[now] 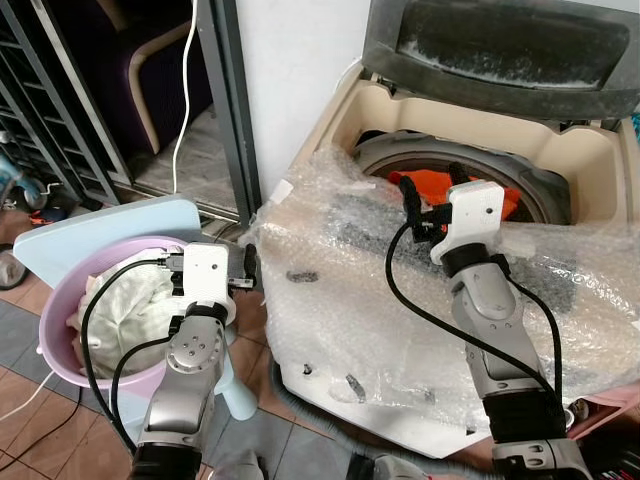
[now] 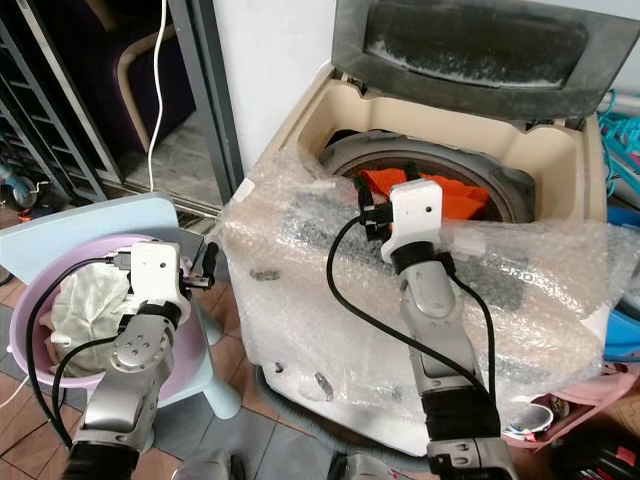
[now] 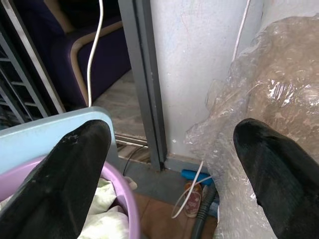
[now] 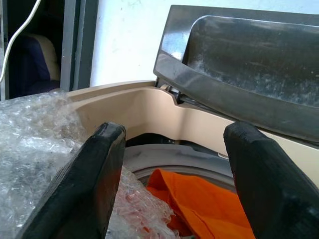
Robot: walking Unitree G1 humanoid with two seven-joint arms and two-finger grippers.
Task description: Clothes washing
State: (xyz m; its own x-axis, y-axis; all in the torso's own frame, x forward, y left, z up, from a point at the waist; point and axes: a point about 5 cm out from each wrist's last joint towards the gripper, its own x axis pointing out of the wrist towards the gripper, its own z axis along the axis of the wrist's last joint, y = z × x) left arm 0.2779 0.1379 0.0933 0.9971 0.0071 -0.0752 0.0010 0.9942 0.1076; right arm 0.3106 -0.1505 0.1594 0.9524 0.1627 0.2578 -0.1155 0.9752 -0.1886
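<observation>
So the right gripper (image 1: 432,190) hangs at the washer (image 1: 600,160) mouth, jaws spread and empty, orange cloth (image 1: 425,187) just below and ahead in the drum. The rest of the laundry (image 1: 135,300) sits in the pink basin (image 1: 55,345) on the robot's left, right under the left gripper (image 1: 245,268), also spread and empty. That arm's clearly nearer. Watch the basin rim and the bubble wrap (image 1: 350,300) edge between basin and drum; open lid (image 1: 500,45) leaves room above.

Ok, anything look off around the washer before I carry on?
Yes: bubble wrap is draped over the washing machine front and top edge, partly crowding the drum opening where the orange garment lies. Lid is up. Nothing looks spilled.
</observation>
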